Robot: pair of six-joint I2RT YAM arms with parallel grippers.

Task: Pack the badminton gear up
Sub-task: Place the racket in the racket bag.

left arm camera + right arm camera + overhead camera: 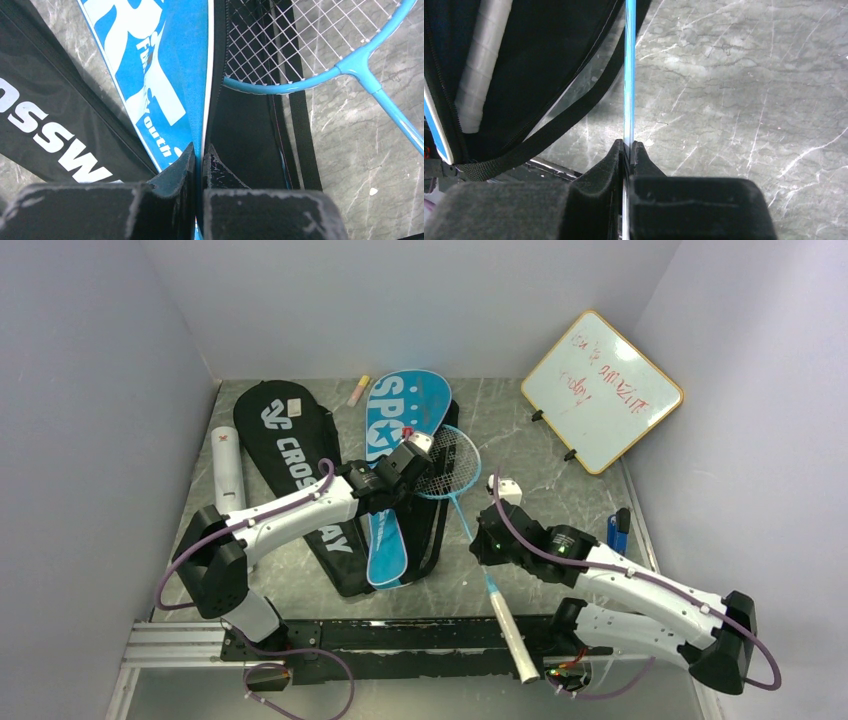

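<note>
**Thin cloth, thin shaft: two weak holds**

At far left, white tube (228,465) lying on the counter (540,455) beside the black cover (300,455), out of harm's way. Left arm stretched across that cover, so might drag it askew on any pull back.

Next, left jaws clamped shut on the bare edge of the blue cover (160,60), parting the flap from the black lining. Thin cloth in a narrow pinch: likely to slide out under tension, then to fall across the mouth and shut the racket out.

Just right of that, head of the light-blue racket (450,465) lying partly over the opened lining, not yet tucked in. Could snag its rim on the zip edge or on the loose strap (559,125) if pushed in flat. Inside the cover, a white-wrapped handle (476,65); might jam against it.

Further right, right jaws closed tight on the racket's slim shaft, well below the head. Smooth and round: apt to roll or pivot in that grip, swinging the head off line. Long handle trailing over the near rail (350,633); might knock it on a swing.
</note>
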